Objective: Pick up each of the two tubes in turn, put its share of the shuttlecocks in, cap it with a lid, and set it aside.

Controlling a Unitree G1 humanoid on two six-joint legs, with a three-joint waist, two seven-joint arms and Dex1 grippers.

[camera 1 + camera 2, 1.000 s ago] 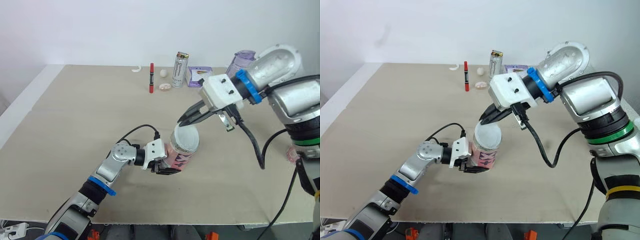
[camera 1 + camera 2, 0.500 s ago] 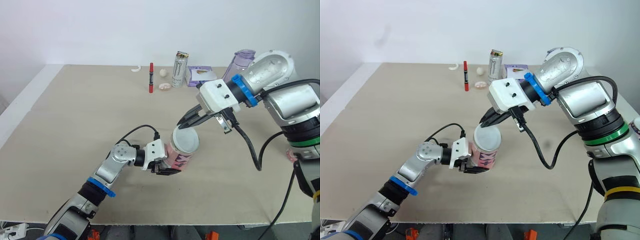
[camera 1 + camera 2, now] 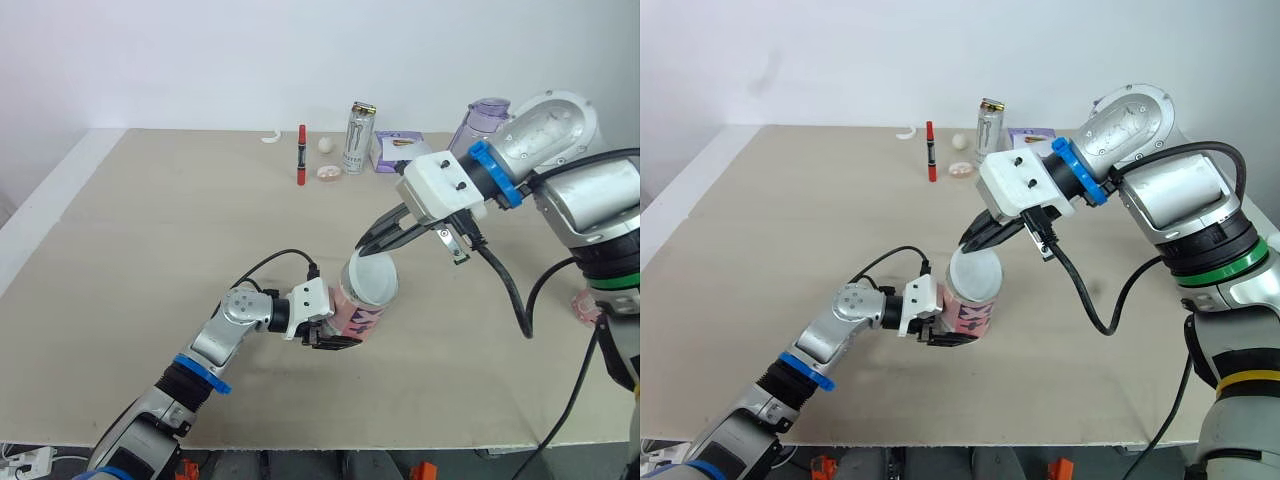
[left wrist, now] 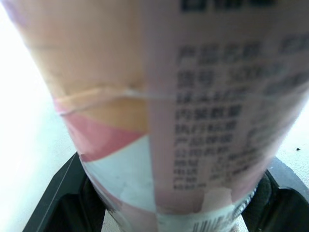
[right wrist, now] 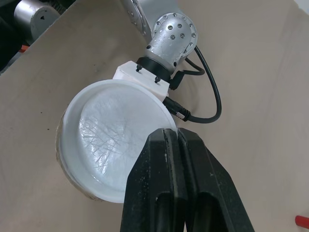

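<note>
A pink printed tube (image 3: 355, 312) leans on the tan table (image 3: 150, 250) near the middle front, and my left gripper (image 3: 330, 330) is shut on its lower body. That tube's printed wall (image 4: 193, 121) lies between the black fingers in the left wrist view. A white translucent lid (image 3: 372, 275) sits tilted on the tube's mouth. My right gripper (image 3: 368, 243) comes down from the right and is shut on the lid's far rim. In the right wrist view the lid (image 5: 116, 135) sits slightly off the tube's rim, pinched at its edge by the right gripper (image 5: 173, 133). What is inside the tube is hidden.
Along the table's back edge stand a red marker (image 3: 301, 154), a small white ball (image 3: 327, 145), a drink can (image 3: 360, 125), a purple box (image 3: 398, 150) and a purple bottle (image 3: 485, 115). A pink object (image 3: 585, 305) lies at the far right edge.
The right gripper dipped with the lid half a second ago and has risen back slightly; the lid is tilted up again. The left gripper and the tube have stayed put.
</note>
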